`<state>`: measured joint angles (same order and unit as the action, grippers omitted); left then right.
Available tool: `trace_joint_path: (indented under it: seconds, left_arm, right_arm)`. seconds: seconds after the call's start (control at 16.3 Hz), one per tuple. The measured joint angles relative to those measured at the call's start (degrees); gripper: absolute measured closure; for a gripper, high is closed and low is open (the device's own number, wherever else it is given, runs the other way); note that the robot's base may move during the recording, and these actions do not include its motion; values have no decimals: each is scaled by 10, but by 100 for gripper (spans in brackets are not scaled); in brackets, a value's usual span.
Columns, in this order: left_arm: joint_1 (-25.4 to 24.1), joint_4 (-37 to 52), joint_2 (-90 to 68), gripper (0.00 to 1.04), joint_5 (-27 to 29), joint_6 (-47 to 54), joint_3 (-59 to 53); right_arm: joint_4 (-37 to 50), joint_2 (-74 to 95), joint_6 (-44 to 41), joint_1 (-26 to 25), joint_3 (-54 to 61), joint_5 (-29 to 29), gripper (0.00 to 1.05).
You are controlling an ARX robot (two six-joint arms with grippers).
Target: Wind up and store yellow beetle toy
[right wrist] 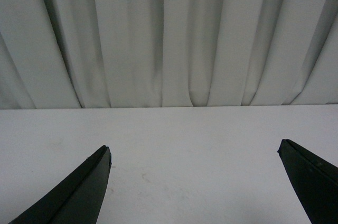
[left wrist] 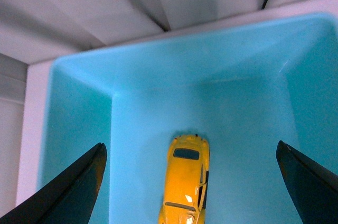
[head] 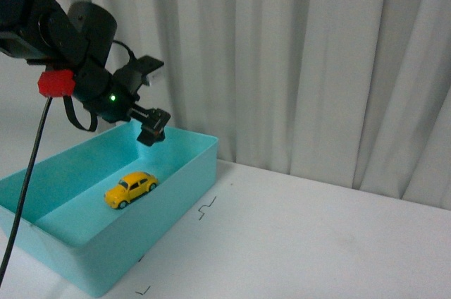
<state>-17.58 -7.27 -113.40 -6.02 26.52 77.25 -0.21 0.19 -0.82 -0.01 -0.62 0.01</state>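
The yellow beetle toy (head: 130, 189) rests on its wheels on the floor of a light blue bin (head: 106, 264) at the left of the table. In the left wrist view the toy (left wrist: 185, 187) lies between my two wide-apart fingers, well below them. My left gripper (head: 150, 99) hangs open and empty above the bin's far side. My right gripper (right wrist: 193, 187) is open and empty over bare white table; it does not show in the front view.
A white table (head: 317, 242) stretches to the right of the bin, with small black corner marks (head: 206, 207) by the bin's right wall. A pale pleated curtain (head: 296, 59) hangs close behind. A black cable (head: 25, 193) runs down at the left.
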Motion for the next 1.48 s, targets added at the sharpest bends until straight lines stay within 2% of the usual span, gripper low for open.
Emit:
trace_joint_path:
  seconds: [0.43, 0.49, 0.61, 0.68, 0.8, 0.98, 1.35, 1.41, 1.48]
  left_arm:
    - [-50, 72, 347, 7, -111, -51, -187]
    - [-54, 169, 398, 13, -140, -86, -238]
    - [-18, 325, 531, 40, -135, -209, -403]
    - [7, 353, 568, 54, -115, -236, -465]
    - [35, 365, 603, 76, -82, -252, -541]
    - [73, 382, 664, 103, -45, -261, -610]
    - [116, 368, 752, 103, 1, -263, -687]
    - [130, 357, 775, 103, 14, -263, -700]
    - [170, 347, 794, 103, 53, -263, -711]
  right_arm:
    - [0, 0, 0, 0, 0, 0, 7]
    - [0, 0, 0, 0, 0, 0, 7]
    - [0, 0, 0, 0, 0, 0, 7]
    - [0, 0, 0, 0, 0, 0, 7]
    - [0, 0, 0, 0, 0, 0, 7]
    - [0, 0, 0, 0, 0, 1, 7]
    - [0, 0, 0, 0, 0, 0, 7]
    - [0, 0, 0, 0, 0, 0, 7]
    - [0, 0, 0, 0, 0, 0, 7]
